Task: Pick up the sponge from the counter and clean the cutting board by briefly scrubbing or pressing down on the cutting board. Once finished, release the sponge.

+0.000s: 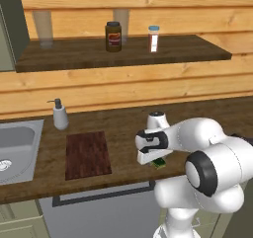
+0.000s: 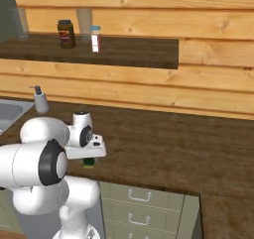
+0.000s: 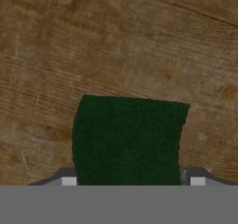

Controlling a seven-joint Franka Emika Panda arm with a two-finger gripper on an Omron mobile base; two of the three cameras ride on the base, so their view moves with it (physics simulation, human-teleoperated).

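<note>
Sponge between my claw's fingers near the counter's front edge.

I see the sponge [image 3: 128,139] flat on the counter [image 1: 123,128], green side up, a finger [image 3: 69,180] at each side; whether they clamp it I cannot tell. The gripper [image 1: 159,162] sits low over it. The cutting board [image 1: 87,154] lies apart, toward the sink [image 1: 17,150].

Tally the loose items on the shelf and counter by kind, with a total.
Glasses on the shelf: 2
Dark jar with red label: 1
Small bottle with pale blue cap: 1
Soap dispenser: 1
Cutting board: 1
Sponge, under the end effector: 1
Total: 7
</note>
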